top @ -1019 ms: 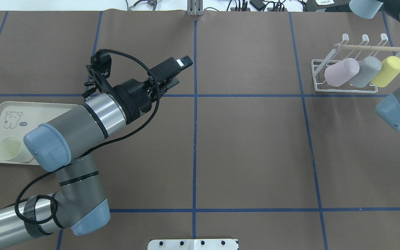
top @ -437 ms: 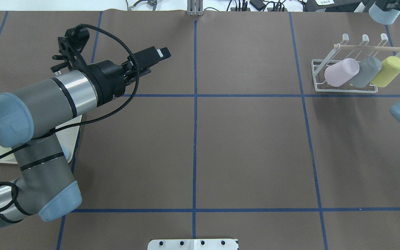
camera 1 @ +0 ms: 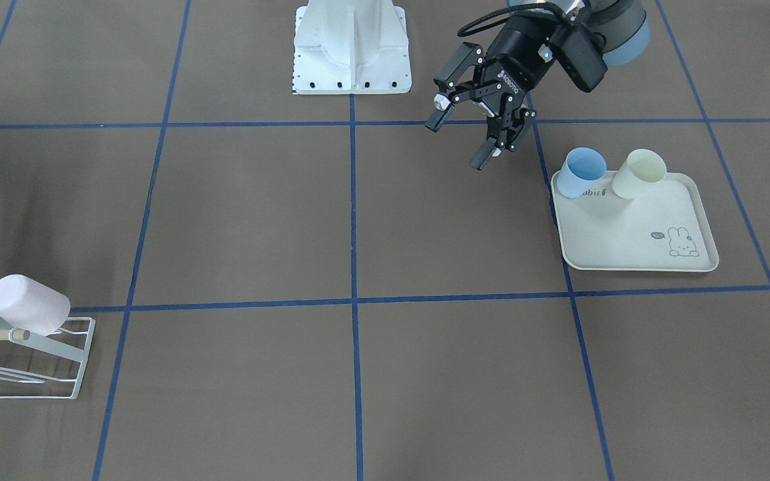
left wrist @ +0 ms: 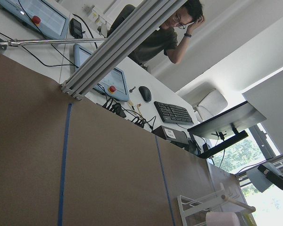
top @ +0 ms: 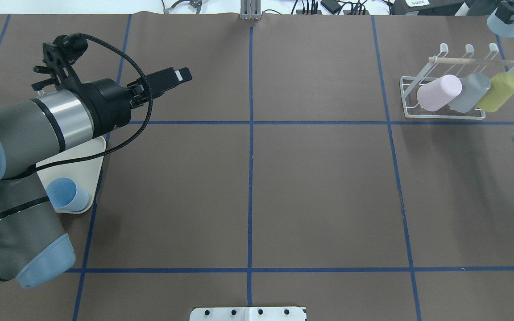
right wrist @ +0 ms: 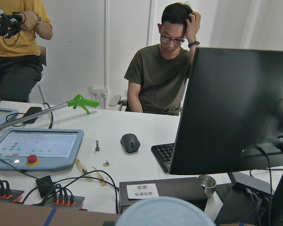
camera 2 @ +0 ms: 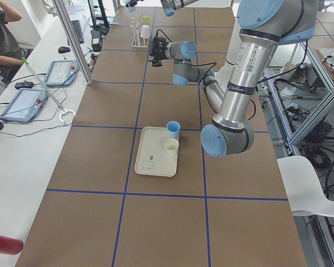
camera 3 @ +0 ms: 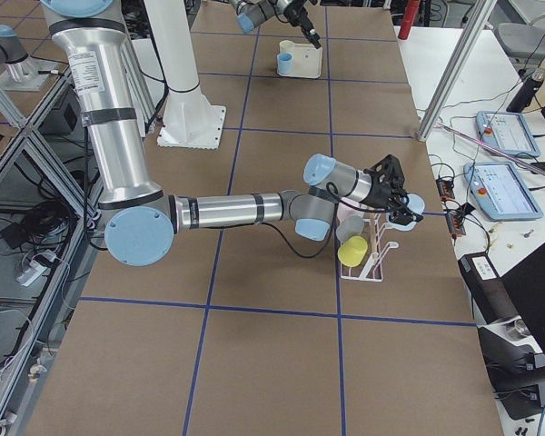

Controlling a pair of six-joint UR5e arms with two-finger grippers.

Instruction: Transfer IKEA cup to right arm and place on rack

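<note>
two cups (camera 1: 582, 172) on tray (camera 1: 625, 235), left fingers (camera 1: 484, 155) spread

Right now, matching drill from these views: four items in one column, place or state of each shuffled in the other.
1. pink cup
2. blue cup
3. grey cup
4. left gripper

A. open, empty, in the air off the tray
B. on the tray beside the pale yellow cup
C. middle of three on the rack
D. on the rack, end nearest the table's centre

Pairs: 1-D, 2-B, 3-C, 4-A.
</note>
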